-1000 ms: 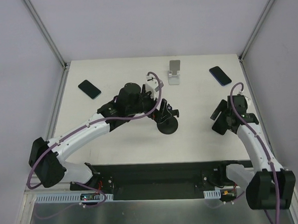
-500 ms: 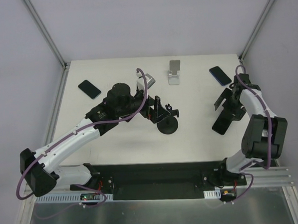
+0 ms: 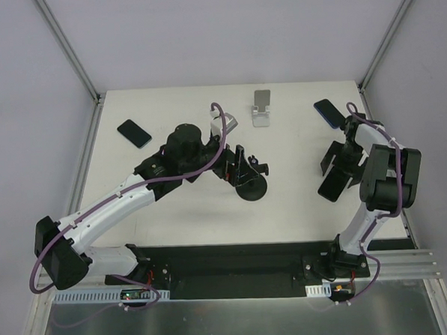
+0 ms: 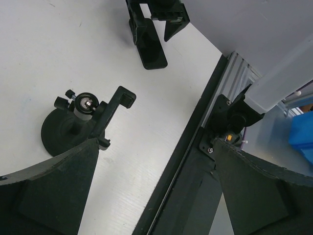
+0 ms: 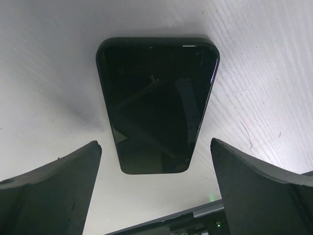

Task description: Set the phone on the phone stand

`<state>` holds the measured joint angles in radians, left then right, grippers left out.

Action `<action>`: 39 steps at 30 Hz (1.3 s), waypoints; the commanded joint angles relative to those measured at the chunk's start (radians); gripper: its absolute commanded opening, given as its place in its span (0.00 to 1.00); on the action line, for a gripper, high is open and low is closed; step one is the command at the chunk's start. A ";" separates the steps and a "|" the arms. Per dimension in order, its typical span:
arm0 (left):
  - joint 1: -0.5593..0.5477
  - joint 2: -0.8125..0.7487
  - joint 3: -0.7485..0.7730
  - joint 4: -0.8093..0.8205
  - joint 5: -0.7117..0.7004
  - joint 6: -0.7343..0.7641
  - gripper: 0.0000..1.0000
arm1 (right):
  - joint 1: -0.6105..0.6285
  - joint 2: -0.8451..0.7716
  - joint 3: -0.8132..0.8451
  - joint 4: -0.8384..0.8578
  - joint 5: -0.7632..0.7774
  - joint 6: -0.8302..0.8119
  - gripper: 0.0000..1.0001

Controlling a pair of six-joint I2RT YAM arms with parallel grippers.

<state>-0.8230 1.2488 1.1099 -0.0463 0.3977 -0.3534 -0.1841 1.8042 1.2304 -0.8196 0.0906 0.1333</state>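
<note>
A black phone lies flat on the white table at the right; it also shows at the top of the left wrist view. My right gripper hangs over it, open. Its fingertips stand to either side of the phone's near end without touching. A black phone stand with a round base, ball head and clamp stands mid-table. My left gripper is open just left of the stand and holds nothing.
A silver folding stand sits at the back centre. Two more dark phones lie flat, one at the back left and one at the back right. The table's near edge and black rail run close by.
The right arm has folded up at the elbow, swinging its gripper back over the phone. The left gripper pulled slightly left, then eased back toward the black stand.
</note>
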 commanded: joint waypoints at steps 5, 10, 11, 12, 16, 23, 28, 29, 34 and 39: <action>0.001 0.011 0.033 0.023 0.044 -0.021 0.99 | -0.014 0.047 -0.016 0.023 -0.038 -0.034 0.97; 0.001 0.005 0.031 0.023 0.033 -0.022 0.99 | -0.014 0.030 -0.046 0.060 -0.052 -0.037 0.99; 0.001 0.003 0.031 0.025 0.036 -0.024 0.99 | -0.014 0.026 -0.049 0.068 -0.055 -0.040 0.99; 0.001 0.001 0.031 0.023 0.036 -0.024 0.99 | -0.014 0.026 -0.054 0.069 -0.060 -0.040 0.99; 0.001 -0.008 0.030 0.023 0.033 -0.024 0.99 | -0.014 0.035 -0.065 0.071 -0.048 -0.037 0.97; 0.001 -0.017 0.030 0.025 0.032 -0.025 0.99 | -0.014 -0.014 -0.123 0.147 -0.081 -0.038 0.85; 0.001 -0.022 0.028 0.023 0.029 -0.030 0.99 | -0.012 -0.011 -0.131 0.162 -0.140 -0.038 0.61; 0.001 -0.025 0.028 0.023 0.029 -0.029 0.99 | -0.012 -0.011 -0.134 0.165 -0.144 -0.040 0.57; 0.001 -0.026 0.027 0.022 0.026 -0.027 0.99 | -0.011 -0.042 -0.166 0.207 -0.179 -0.029 0.41; 0.001 -0.032 0.025 0.017 0.004 -0.019 0.99 | 0.015 -0.124 -0.267 0.342 -0.296 0.011 0.35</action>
<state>-0.8230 1.2545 1.1099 -0.0498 0.4114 -0.3607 -0.2024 1.7267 1.0542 -0.6273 0.0166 0.0837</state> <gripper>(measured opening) 0.992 0.686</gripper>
